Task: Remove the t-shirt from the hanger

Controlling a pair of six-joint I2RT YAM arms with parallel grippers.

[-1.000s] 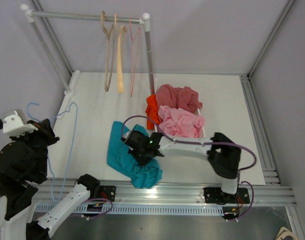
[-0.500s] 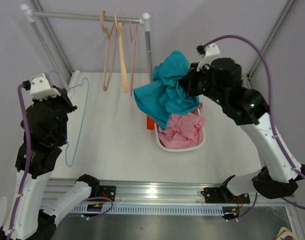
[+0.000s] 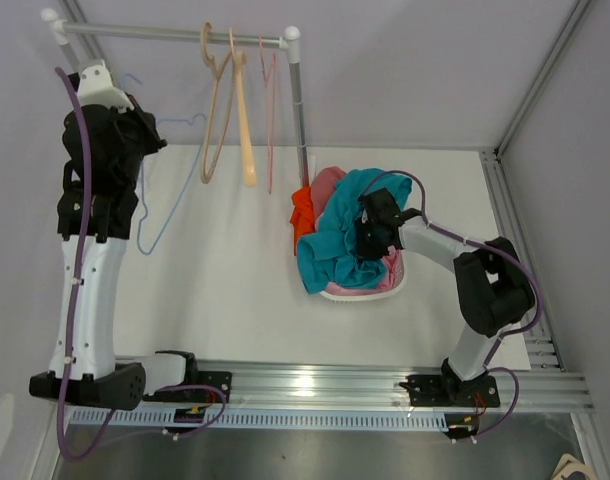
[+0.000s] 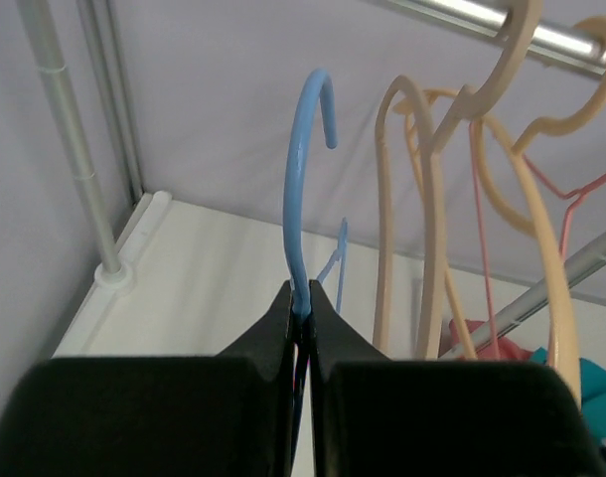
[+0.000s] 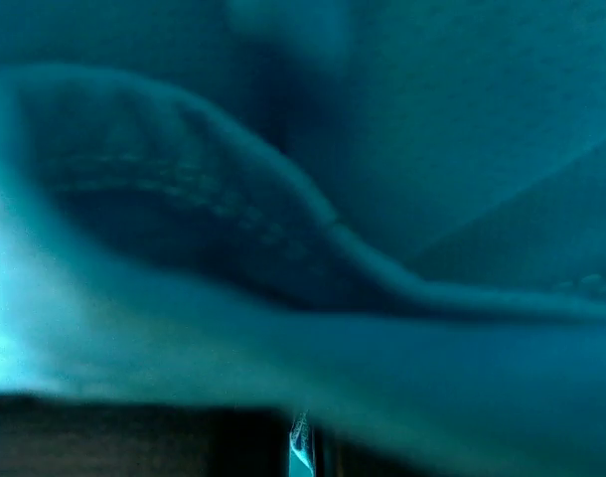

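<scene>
The bare blue wire hanger is off the shirt and held high at the left end of the rack. My left gripper is shut on its neck just below the hook, and the left wrist view shows the jaws pinching the wire. The teal t-shirt lies draped over the white basket on top of other clothes. My right gripper is pressed down into it. The right wrist view is filled with teal cloth, and the jaws stand nearly closed with cloth between them.
A clothes rail spans the back left, with two beige hangers and a thin pink one hanging on it. The rail post stands just behind the basket. Pink, maroon and orange clothes fill the basket.
My right arm has swung down from high up and lowered the teal t-shirt onto the basket. My left arm has risen and carried the blue hanger up toward the rail.
</scene>
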